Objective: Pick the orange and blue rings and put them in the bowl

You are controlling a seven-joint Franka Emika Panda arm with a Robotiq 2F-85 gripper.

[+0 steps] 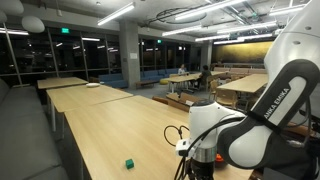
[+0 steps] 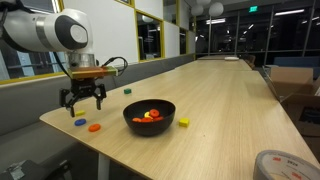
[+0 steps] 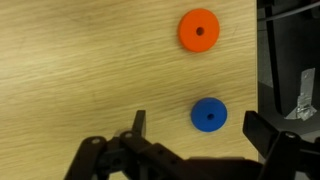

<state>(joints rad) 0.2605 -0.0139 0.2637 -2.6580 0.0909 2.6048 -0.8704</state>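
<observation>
Pick in hand: jaws held wide, empty, over small blue ring (image 3: 208, 116); bright orange ring (image 3: 199, 30) lying on wooden tabletop (image 3: 80, 60). Descent, closure needed.

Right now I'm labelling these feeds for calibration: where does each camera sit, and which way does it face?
An exterior view: behind the white arm, which fills its right, looking along the table.
An exterior view: across the table, facing the gripper, black bowl, orange ring and blue ring.
Wrist view: straight down on both rings; open fingers at its bottom.
Shared: rings in wrist and exterior views; green cube in both exterior views.
</observation>
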